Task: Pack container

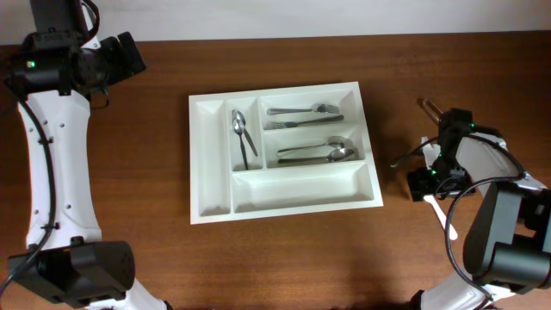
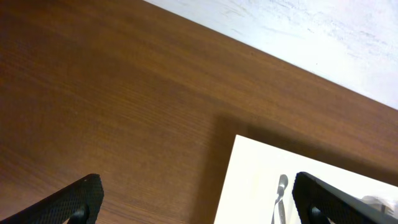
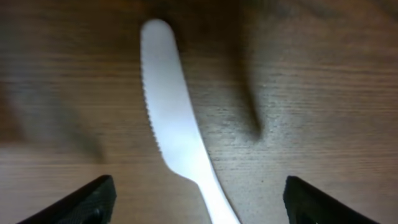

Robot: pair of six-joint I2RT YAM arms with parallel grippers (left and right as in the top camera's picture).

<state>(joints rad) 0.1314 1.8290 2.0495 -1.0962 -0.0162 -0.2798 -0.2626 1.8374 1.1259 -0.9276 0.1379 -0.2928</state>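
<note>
Below my right gripper (image 3: 198, 200), jaws spread wide, lies a white knife (image 3: 169, 118), centred between them, ready to grab. Mid-table sits the tray (image 1: 301, 191); my left gripper (image 2: 200, 198), also parted, hangs clear near its corner.

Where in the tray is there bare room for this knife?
Free: the large white plastic cutlery tray's long near-edge compartment, below the large metal spoons, and the narrow one along its left wall. Crowded: the second narrow slot with small metal spoons, and the upper-right slots with metal forks.
</note>
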